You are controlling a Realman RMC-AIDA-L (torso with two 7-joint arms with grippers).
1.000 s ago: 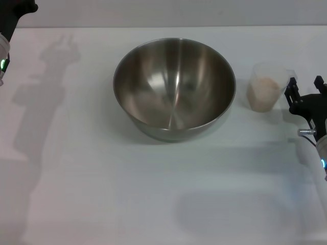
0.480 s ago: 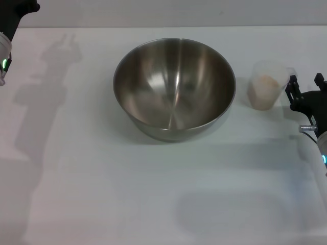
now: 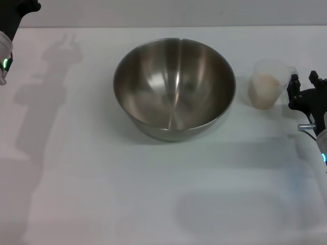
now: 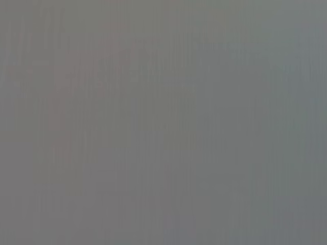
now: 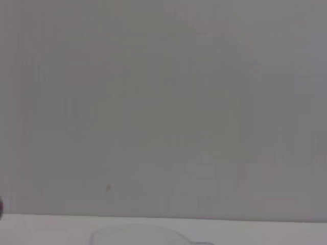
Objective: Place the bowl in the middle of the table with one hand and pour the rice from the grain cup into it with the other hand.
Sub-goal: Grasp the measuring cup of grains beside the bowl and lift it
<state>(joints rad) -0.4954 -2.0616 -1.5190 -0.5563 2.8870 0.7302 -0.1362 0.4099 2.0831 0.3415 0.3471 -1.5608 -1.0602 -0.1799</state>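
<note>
The steel bowl [image 3: 174, 87] stands empty near the middle of the white table [image 3: 102, 178]. To its right is the clear grain cup [image 3: 265, 84], upright, with a pale mound of rice [image 3: 263, 89] inside. My right gripper [image 3: 303, 81] is open just right of the cup, its near finger [image 3: 293, 86] by the cup's lip and nothing between the fingers. In the right wrist view, the cup's rim [image 5: 138, 236] shows faintly at the edge. My left arm [image 3: 6, 46] is parked at the far left corner, raised off the table.
The back edge of the table [image 3: 163, 26] meets a plain grey wall [image 5: 163, 102]. Arm shadows lie on the left and front right of the tabletop. The left wrist view is a blank grey.
My right gripper has edged slightly farther back beside the cup. The bowl, cup and left arm have stayed put.
</note>
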